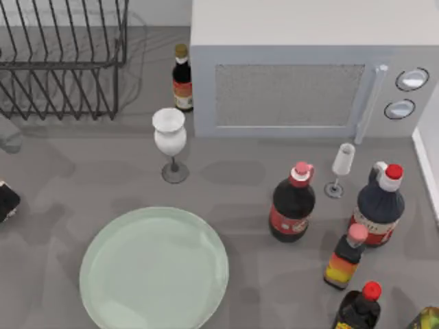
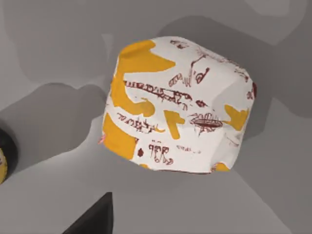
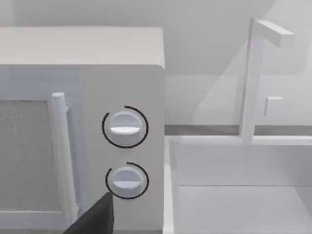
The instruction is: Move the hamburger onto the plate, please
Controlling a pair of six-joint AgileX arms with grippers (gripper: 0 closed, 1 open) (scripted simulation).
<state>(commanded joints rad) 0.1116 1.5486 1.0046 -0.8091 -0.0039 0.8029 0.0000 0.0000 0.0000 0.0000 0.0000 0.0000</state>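
Note:
The hamburger (image 2: 178,105), a blocky white wrapped item with yellow-orange patches and dark red print, lies on the grey table directly under my left wrist camera. One dark finger (image 2: 95,219) of my left gripper shows off to the side near it, apart from it, with nothing held. My left arm (image 1: 5,200) sits at the table's far left edge. The pale mint-green plate (image 1: 154,271) lies at the front, left of centre, with nothing on it. My right gripper is parked facing the microwave dials (image 3: 125,127); one finger (image 3: 95,219) is visible.
A white goblet (image 1: 169,140) stands just behind the plate. A microwave (image 1: 309,68) and wire rack (image 1: 62,62) fill the back. Several bottles (image 1: 293,204) and a small glass (image 1: 341,168) crowd the right. A dark round object (image 2: 5,158) sits near the hamburger.

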